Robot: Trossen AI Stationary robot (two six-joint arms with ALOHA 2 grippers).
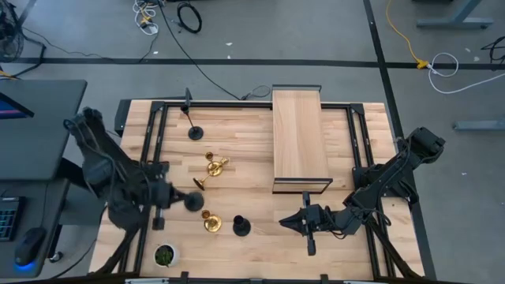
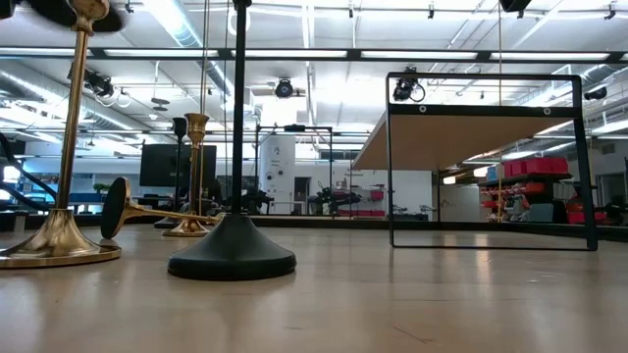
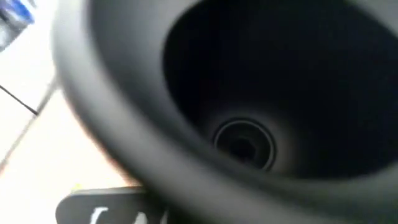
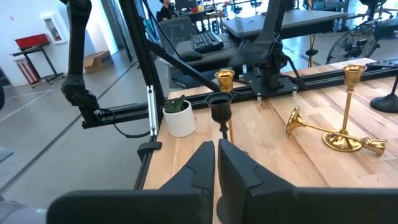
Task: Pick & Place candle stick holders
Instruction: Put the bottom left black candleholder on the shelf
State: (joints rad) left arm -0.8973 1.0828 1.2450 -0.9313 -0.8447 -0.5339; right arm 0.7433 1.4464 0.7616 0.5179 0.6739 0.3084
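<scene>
- The left gripper is clamped on a black candlestick, carried on its side above the table's left front area; the round base points toward the table's middle.
- In the left wrist view, the hollow candle cup of that black candlestick fills the picture, so the gripper's own fingers are hidden there.
- The right gripper hovers near the table's front, right of centre, with its fingers pressed together and holding nothing.
- Just beside the carried piece, a gold candlestick and a second black candlestick stand upright near the front edge.
- Farther back, one gold candlestick lies on its side; another gold one stands close behind it.
- A third black candlestick stands alone near the back left.
- A wooden shelf on a black frame occupies the back, right of centre; a small potted plant sits at the front left corner.
- Judged step: transport of the held black candlestick, mid-carry.
- Judged next move: rotate the piece upright, base down, and lower it onto a free surface clear of its neighbours before releasing. The placement target cannot be determined.
</scene>
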